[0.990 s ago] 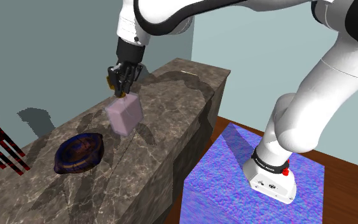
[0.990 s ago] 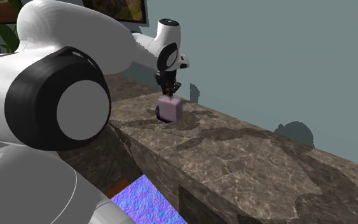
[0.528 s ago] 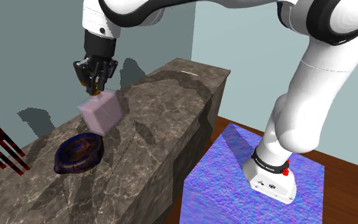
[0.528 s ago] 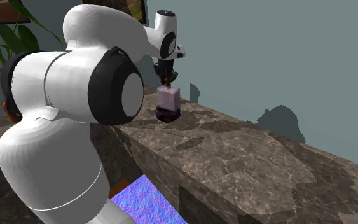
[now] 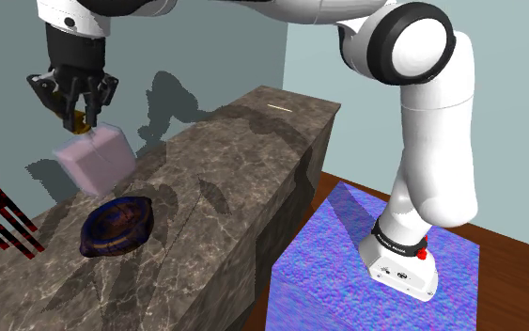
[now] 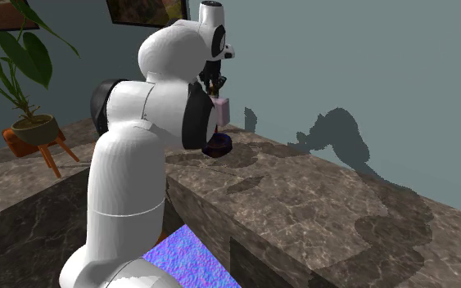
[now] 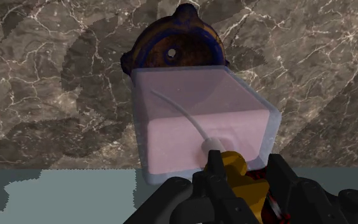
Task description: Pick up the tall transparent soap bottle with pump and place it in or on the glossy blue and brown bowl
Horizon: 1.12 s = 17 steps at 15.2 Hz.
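From the stand [image 5: 347, 235], your arm [image 5: 436, 141] stood upright, then bent over at the elbow and stretched across the marbled surface [image 5: 243, 150] toward the shoulder view's left, with the wrist turned downward. The fingers [image 7: 213, 170] were clamped on the yellow pump [image 7: 236, 167] of the soap bottle [image 7: 196, 121], so the bottle hung just beneath them, off the surface. Its pale pink, see-through body was tilted. The long axis ran from the pump at the top down to the base, slanting toward the shoulder view's right. You had the base pointing at the dark blue and brown bowl [image 5: 115, 226], which sat on the surface below, apart from the bottle, with the grey-green wall [image 5: 8, 56] behind.
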Available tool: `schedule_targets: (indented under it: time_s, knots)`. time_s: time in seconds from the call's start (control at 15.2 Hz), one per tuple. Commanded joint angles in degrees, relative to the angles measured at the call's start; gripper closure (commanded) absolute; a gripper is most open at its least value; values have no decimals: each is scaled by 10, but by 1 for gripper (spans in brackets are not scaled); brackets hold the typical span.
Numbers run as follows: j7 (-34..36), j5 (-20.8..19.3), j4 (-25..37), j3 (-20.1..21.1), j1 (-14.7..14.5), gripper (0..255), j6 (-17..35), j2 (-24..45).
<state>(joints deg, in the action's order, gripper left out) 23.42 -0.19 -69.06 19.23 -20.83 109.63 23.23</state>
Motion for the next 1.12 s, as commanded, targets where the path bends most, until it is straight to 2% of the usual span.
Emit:
schedule_targets:
  time_s: [0.0,0.46,1.06]
  knots:
    - [19,-26,116,-2,-30,255,-46,69]
    - [13,-17,24,-3,-18,255,22,46]
    - [7,-12,-62,-3,-10,255,97,36]
